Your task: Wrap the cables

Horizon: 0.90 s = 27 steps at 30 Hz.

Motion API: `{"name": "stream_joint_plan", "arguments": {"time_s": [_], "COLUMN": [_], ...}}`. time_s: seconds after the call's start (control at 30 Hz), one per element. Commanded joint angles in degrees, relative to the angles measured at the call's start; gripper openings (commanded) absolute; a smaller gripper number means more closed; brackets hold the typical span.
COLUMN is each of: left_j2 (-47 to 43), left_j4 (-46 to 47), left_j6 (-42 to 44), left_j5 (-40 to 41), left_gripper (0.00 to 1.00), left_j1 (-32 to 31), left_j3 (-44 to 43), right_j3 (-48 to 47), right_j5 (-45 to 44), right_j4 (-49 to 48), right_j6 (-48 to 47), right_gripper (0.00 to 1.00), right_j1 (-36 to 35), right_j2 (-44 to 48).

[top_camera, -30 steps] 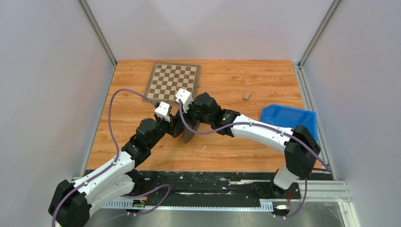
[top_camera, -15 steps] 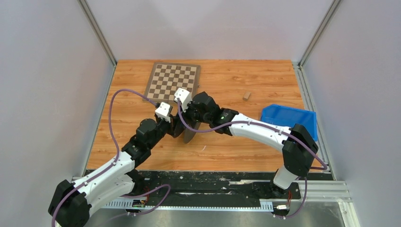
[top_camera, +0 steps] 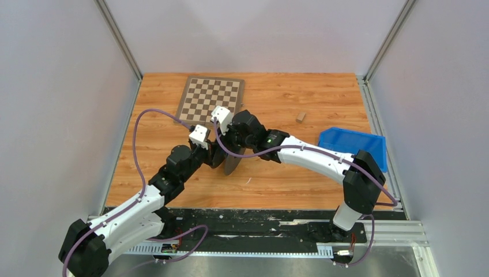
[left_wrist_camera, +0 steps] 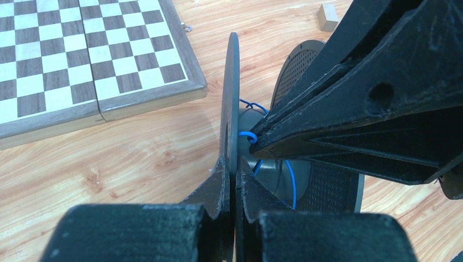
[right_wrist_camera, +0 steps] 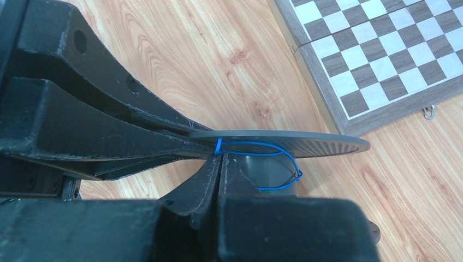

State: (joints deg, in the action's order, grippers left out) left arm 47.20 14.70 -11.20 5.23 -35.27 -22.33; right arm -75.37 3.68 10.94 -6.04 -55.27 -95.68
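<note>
Near the middle of the table (top_camera: 300, 173), just off the near edge of the chessboard (top_camera: 210, 98), the two arms meet over a dark grey spool (top_camera: 230, 164). The left gripper (left_wrist_camera: 232, 188) is clamped tight on the thin rim of one flange (left_wrist_camera: 233, 98), a finger pressed to each face of that disc, so the flange shows edge-on in the left wrist view. Behind it lie the round hub (left_wrist_camera: 271, 177) and the second, perforated flange (left_wrist_camera: 299, 68). The cable (right_wrist_camera: 219, 145) is a very thin bright blue wire. It sits at the hub between the two flanges, where a loose loop bows out across the hub and curls back toward it. One short bend of it is pinched at the very tips of the right gripper (right_wrist_camera: 219, 166), whose fingers are nearly shut with only a slim gap, right against the underside of the flange the left gripper holds. Whether the spool rests on the wood or is held just above it cannot be told. A small wooden block (top_camera: 300, 116) lies toward the far right of the table, well apart from the spool, and a blue bin (top_camera: 352, 144) sits at the right edge
</note>
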Motion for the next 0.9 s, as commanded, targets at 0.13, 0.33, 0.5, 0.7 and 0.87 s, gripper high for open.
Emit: {"name": "stream_joint_plan", "arguments": {"time_s": [0.13, 0.33, 0.5, 0.7, 0.87], "left_j2": [-2.9, -3.1, -3.3, -3.6, -3.7], "left_j4": [12.8, 13.0, 13.7, 14.2, 14.3], "left_j6": [-4.3, -6.1, -6.2, -5.4, -6.3], "left_j5": [4.5, 5.3, 4.2, 2.8, 3.4], "left_gripper": [0.00, 0.00, 0.00, 0.00, 0.00], "left_j1": [0.3, 0.3, 0.2, 0.3, 0.3], "left_j3": [-2.6, -2.5, -2.3, -1.6, -1.4], "right_j3": [-1.5, -3.0, -4.0, -4.4, -4.6], "right_j5": [0.0, 1.4, -0.2, -3.1, -1.9], "right_j4": [10.2, 12.2, 13.1, 11.8, 10.7], "right_j6": [1.7, 1.9, 3.1, 4.9, 5.4], "right_gripper": [0.00, 0.00, 0.00, 0.00, 0.02], "right_j1": [0.6, 0.7, 0.7, 0.9, 1.0], "right_j2": [-4.0, -5.5, -6.3, -5.2, -4.8]}}
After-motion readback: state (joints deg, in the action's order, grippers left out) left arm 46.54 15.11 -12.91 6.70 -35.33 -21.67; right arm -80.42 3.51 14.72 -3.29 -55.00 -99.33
